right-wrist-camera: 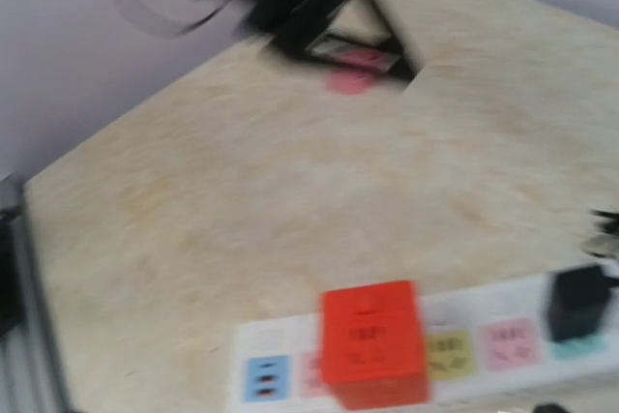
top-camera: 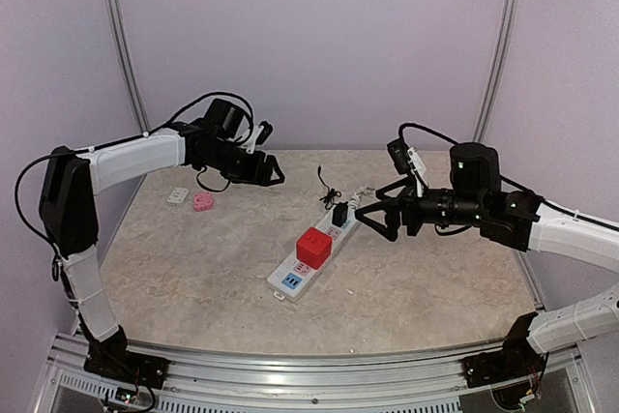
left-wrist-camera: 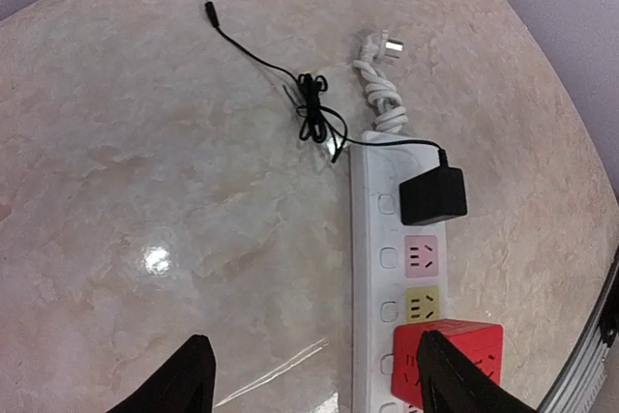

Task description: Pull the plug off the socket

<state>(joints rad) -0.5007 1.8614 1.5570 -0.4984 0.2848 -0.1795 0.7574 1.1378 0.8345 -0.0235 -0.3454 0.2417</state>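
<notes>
One white power strip [top-camera: 288, 280] lies on the marble-patterned table [top-camera: 193, 268], its long axis running diagonally from near-left to far-right in the top view, outlet faces up. Two things sit in it: one red cube adapter [top-camera: 313, 247] towards its near end and one black plug adapter [top-camera: 340, 213] at its far end, whose thin black cable [left-wrist-camera: 314, 118] trails beyond that end beside the strip's bundled white cord [left-wrist-camera: 384, 103]. Two small adapters, one pink [top-camera: 202, 202] and one white [top-camera: 178, 196], lie well left of the strip. The left gripper [top-camera: 273, 171] hangs partly open left of the strip's far end; the right gripper [top-camera: 372, 222], fingers apart, hangs just right of the black plug.
</notes>
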